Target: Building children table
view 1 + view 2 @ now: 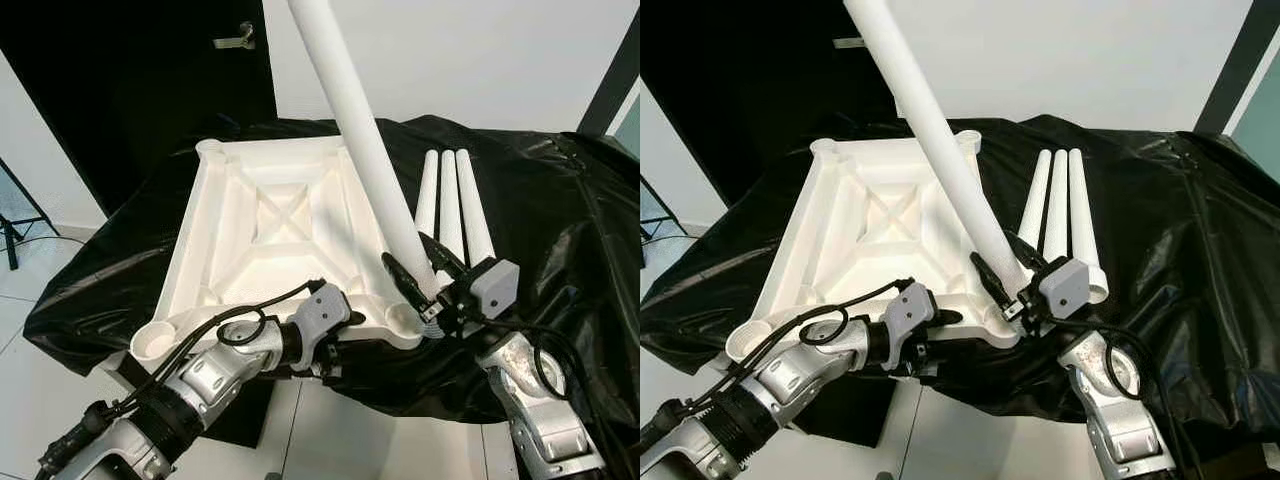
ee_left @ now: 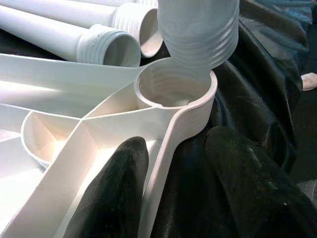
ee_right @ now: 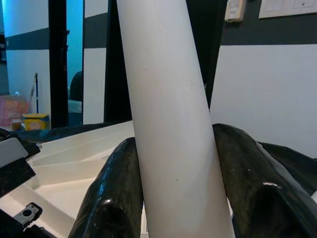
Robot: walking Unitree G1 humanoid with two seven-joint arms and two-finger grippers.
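Observation:
A white table top (image 1: 190,240) lies upside down on a black-draped surface. My right gripper (image 1: 425,275) is shut on a long white leg (image 1: 360,130) that leans up and away to the left. In the left wrist view, the leg's threaded end (image 2: 198,34) sits tilted at the mouth of the near right corner socket (image 2: 173,94). My left gripper (image 1: 335,345) straddles the table top's near rim beside that socket. One finger (image 2: 116,188) rests inside the rim and the other lies outside on the cloth, with a gap. Three spare legs (image 1: 450,200) lie side by side to the right.
The black cloth (image 1: 560,220) covers the whole work surface and hangs over its near edge. A dark door (image 1: 130,80) stands behind on the left. Pale tiled floor (image 1: 40,280) shows at the left and below.

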